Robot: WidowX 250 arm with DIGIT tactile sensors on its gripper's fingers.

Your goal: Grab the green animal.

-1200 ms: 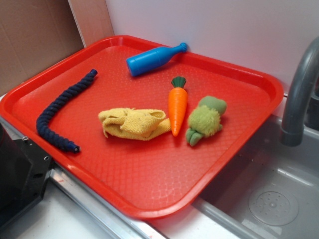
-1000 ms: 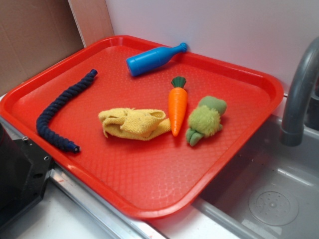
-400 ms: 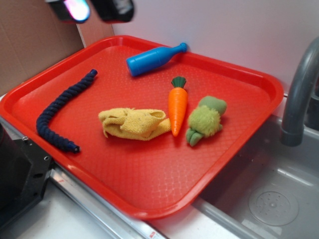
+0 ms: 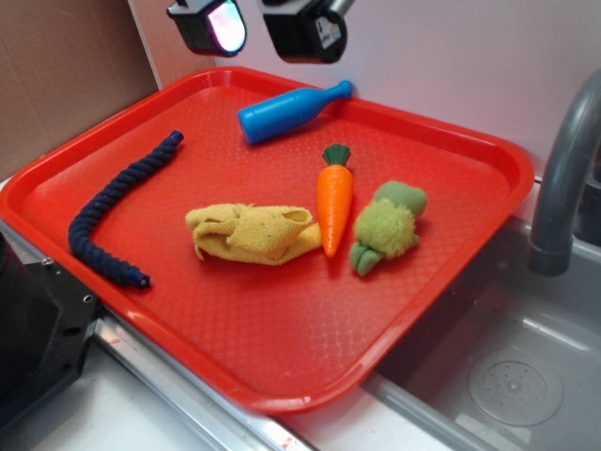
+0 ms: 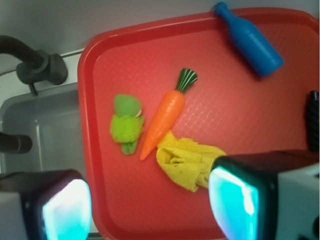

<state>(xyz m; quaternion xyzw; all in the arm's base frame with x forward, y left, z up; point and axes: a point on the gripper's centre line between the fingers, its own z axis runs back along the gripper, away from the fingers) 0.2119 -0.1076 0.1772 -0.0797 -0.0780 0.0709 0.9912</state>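
Note:
The green animal (image 4: 388, 227) is a small fuzzy lime-green plush with a darker head and feet. It lies on the red tray (image 4: 282, 348) at the right, just right of the orange carrot (image 4: 334, 205). It also shows in the wrist view (image 5: 125, 125), left of the carrot (image 5: 164, 116). My gripper (image 4: 261, 26) hangs open and empty high above the tray's far edge, well away from the animal. In the wrist view the gripper (image 5: 150, 207) shows two wide-apart fingers (image 5: 235, 205) with nothing between them.
A yellow cloth (image 4: 252, 233) lies left of the carrot. A blue bottle (image 4: 286, 111) lies at the tray's far edge and a dark blue rope (image 4: 113, 202) at its left. A grey sink (image 4: 507, 366) and faucet (image 4: 563, 169) stand right of the tray.
My gripper has come into view at the top and moved right and lower over the tray's far edge. The objects on the tray have not moved.

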